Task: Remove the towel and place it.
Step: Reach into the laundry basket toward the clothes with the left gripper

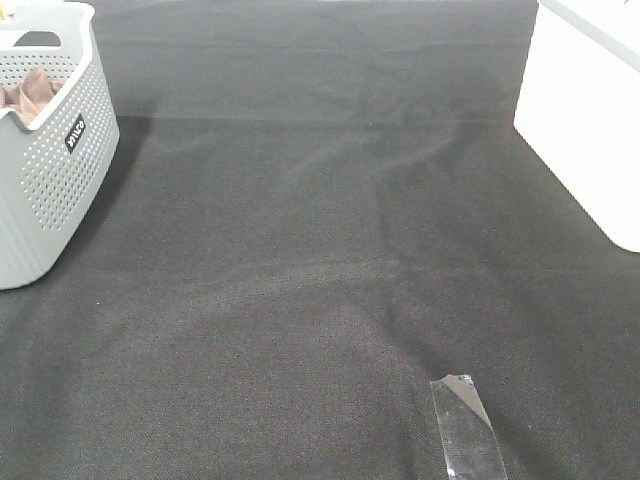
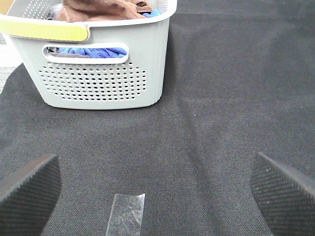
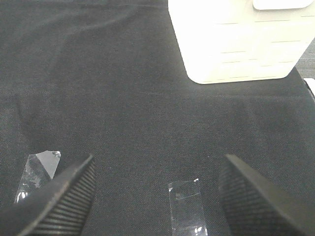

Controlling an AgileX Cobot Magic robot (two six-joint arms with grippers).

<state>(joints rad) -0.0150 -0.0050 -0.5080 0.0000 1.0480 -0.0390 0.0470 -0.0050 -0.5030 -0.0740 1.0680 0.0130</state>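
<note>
Bunched at the top of a grey perforated plastic basket (image 1: 60, 170) at the far left edge of the black fabric table cover (image 1: 320, 250): the brown terry towel (image 2: 98, 9), heaped over a blue cloth (image 2: 91, 50) that shows through the handle slot. Crumpled, so no long axis to read; no white tag to be made out.

Spread wide and holding nothing: the left gripper (image 2: 157, 189), ribbed dark pads (image 2: 29, 191) framing bare fabric and a strip of clear tape (image 2: 127, 214). Pointed at bare cloth to the right of the basket's middle, with the towel ahead and off to the left, behind the rim. Likewise parted wide and empty: the right gripper (image 3: 157, 191), facing a white plastic box (image 3: 236, 39) on the opposite side of the table. Neither arm visible from the high camera.

Judged the nearer by far: the left arm, on the basket's own side though well apart from it. Likely needed next: a rise above the rim, then a descent from overhead into the brown heap, pinching high enough to leave the blue cloth behind. Task judged not yet begun, with the towel still inside and the dark cover between basket and box the probable place to lay it.
</note>
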